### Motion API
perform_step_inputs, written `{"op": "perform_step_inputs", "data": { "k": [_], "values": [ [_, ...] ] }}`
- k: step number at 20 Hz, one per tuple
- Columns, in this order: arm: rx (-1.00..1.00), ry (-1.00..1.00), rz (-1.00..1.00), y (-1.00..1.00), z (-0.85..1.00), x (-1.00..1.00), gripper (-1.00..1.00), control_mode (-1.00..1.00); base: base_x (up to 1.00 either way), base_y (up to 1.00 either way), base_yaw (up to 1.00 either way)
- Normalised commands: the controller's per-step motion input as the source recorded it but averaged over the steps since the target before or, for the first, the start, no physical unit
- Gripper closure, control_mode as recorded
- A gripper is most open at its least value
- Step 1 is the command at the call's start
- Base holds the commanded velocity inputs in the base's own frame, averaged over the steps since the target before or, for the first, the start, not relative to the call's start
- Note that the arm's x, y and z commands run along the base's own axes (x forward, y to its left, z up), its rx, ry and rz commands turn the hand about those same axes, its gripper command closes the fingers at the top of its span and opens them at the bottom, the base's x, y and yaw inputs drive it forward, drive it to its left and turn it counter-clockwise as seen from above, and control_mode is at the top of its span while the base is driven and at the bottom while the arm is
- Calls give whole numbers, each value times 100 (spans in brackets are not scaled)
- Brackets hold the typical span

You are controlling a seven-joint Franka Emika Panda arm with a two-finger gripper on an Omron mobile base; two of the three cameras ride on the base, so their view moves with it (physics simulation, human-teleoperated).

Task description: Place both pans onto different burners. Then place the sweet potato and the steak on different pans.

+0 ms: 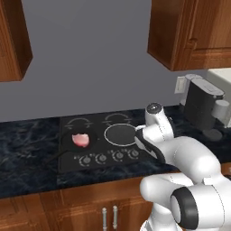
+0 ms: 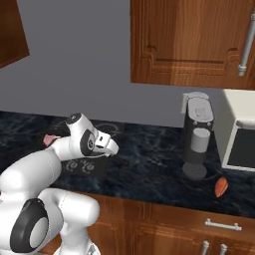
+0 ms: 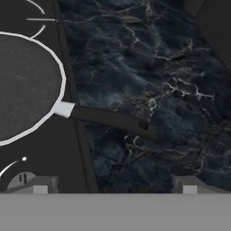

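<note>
**Hand view: jaws wide and empty over the rimmed pan's handle, sweet potato far off and out of frame**

Hand view looks straight down along the gripper, whose two tips stand as far apart as they go, with nothing between them. The silver-rimmed pan fills the left of that frame, sitting on the cooktop; its dark handle runs from the rim out to the right and slightly down, crossing onto the marbled counter.

In the left base view the same pan sits on a front burner at the picture's centre, and the black pan lies just left of it on another burner with the steak already on it. That leaves the sweet potato, which in the right base view lies on the counter at the lower right of the frame, beside the foot of the coffee machine and well apart from the gripper.

My judgement: the coming move turns on that gap. The sweet potato lies far toward the right of the frame from the hand, past the coffee machine, its long axis tilted nearly upright in the picture, so the arm must swing across and the jaws should close over its short width.

No brand, label or legible writing shows anywhere; the knob markings are too small to read.
</note>
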Motion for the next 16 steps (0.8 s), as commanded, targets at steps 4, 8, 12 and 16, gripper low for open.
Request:
{"op": "perform_step_inputs", "data": {
  "k": [4,8,12,16],
  "values": [
    [0,0,0,0,0,0,-100,100,0,-40,0],
    [0,0,0,0,0,0,-100,100,0,-40,0],
    [0,0,0,0,0,0,-100,100,0,-39,0],
    [0,0,0,0,0,0,-100,100,-2,-39,0]
  ]
}}
